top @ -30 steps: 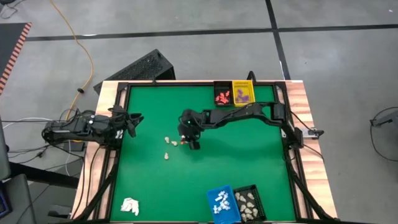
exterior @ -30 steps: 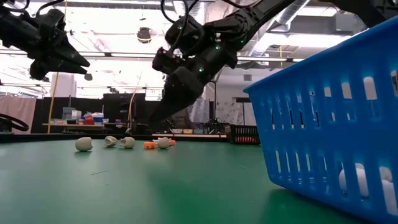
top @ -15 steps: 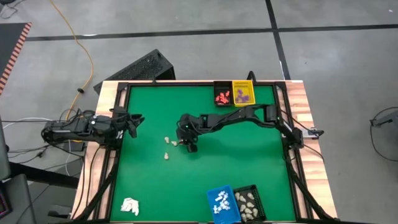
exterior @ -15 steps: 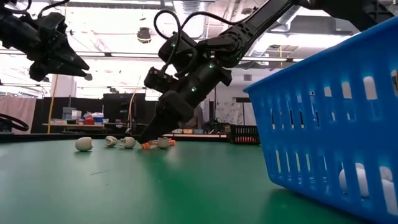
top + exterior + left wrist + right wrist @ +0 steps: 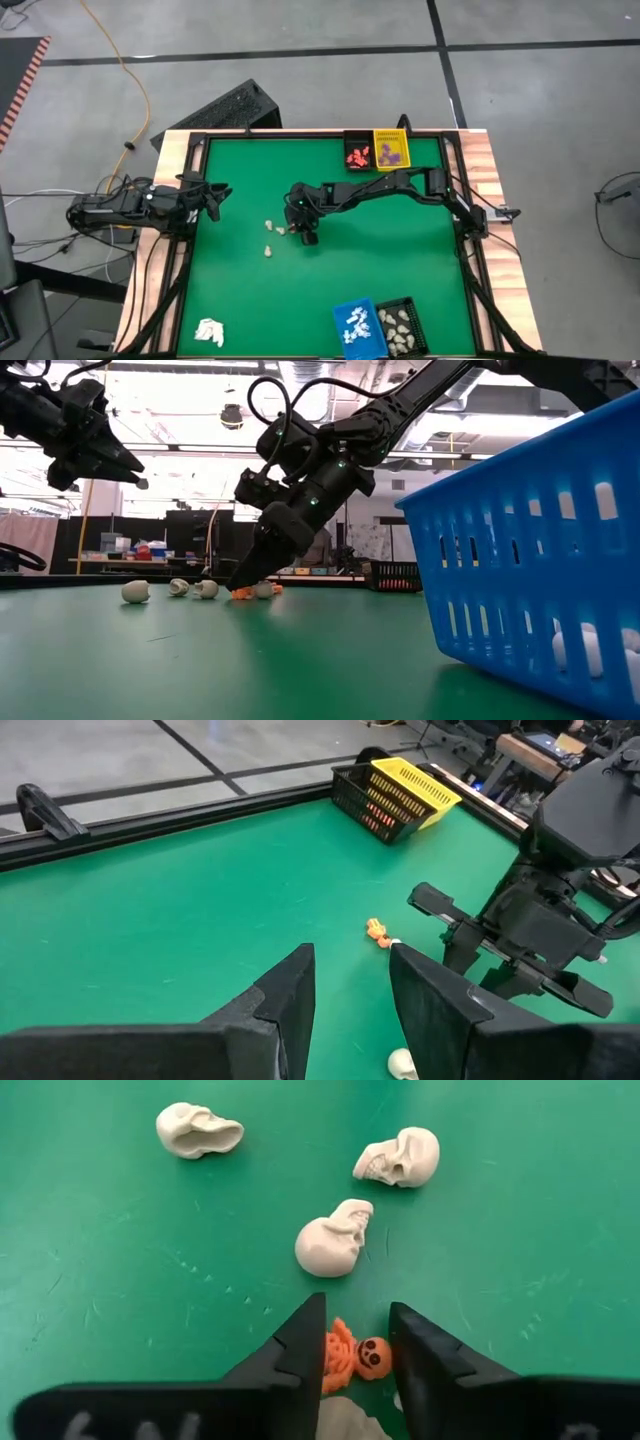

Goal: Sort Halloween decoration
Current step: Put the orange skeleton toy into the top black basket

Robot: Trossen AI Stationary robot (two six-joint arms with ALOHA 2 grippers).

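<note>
— What surrounds the table point(image 5: 400, 250)?
— A grey concrete floor point(image 5: 300, 40) crossed by dark lines, one running parallel to the table's far edge. An orange cable point(image 5: 128, 75) snakes over the floor beyond the far left corner, and a large black box sits on the floor just off that corner. A red-and-white striped strip point(image 5: 20, 90) shows at the far left.
— And the room behind?
— Seen level across the green top, bright ceiling lights point(image 5: 190, 450) glare overhead, with dark shelving point(image 5: 185, 540) and cluttered equipment along the far side.
— The table itself?
— Green surface, black frame rails, wooden edges point(image 5: 500, 230).
</note>
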